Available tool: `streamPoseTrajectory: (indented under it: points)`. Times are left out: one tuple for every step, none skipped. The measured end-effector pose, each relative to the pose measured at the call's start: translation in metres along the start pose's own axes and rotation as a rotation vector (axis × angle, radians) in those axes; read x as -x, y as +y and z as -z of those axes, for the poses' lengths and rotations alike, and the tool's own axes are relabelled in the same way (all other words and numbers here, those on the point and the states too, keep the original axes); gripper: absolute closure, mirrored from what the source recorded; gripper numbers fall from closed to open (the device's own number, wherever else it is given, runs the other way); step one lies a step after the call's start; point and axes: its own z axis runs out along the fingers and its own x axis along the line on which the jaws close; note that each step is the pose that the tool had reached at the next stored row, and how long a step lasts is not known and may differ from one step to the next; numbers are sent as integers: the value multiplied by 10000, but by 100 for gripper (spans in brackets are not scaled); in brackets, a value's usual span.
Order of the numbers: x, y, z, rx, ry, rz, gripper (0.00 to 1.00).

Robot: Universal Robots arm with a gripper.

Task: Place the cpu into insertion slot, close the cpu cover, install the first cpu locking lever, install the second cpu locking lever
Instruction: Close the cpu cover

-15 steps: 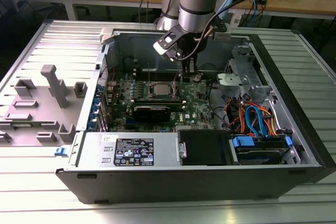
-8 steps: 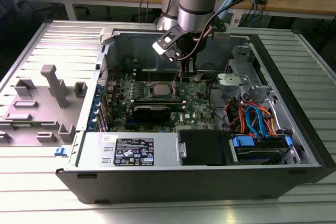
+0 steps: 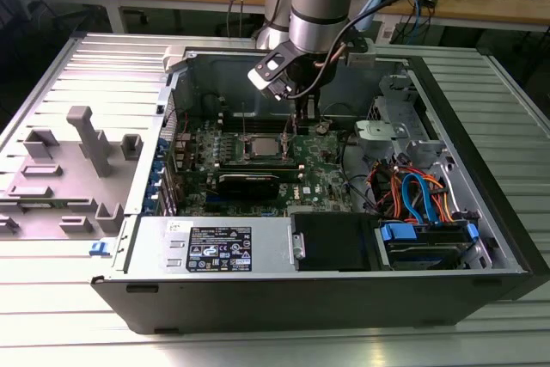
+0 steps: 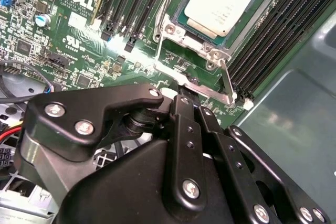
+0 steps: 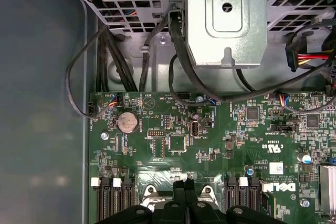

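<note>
Chip seen lying in its socket, cover frame raised, on the green board. Hand held pressed together, tips just beside the raised cover frame.

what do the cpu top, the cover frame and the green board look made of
The cpu top looks like dull metal, silver-grey with a soft matt sheen. The cpu cover looks like thin stamped sheet metal, brighter, glinting at its edges. The circuit board looks like green-coated laminate, glossy where light strikes.
</note>
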Motion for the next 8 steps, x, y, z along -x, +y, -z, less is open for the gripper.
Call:
streamPoseTrajectory:
  points:
    - [0,-2,-1,0,0,0,89]
    - [0,-5,-2,0,0,-1,89]
    - [0,-8,-2,0,0,-2,89]
    - [0,-11,-3,0,0,-1,89]
    - [0,-14,-3,0,-1,0,89]
    - [0,-23,-4,0,0,-1,89]
    - [0,-29,-5,0,0,-1,89]
    - [0,-34,-5,0,0,0,89]
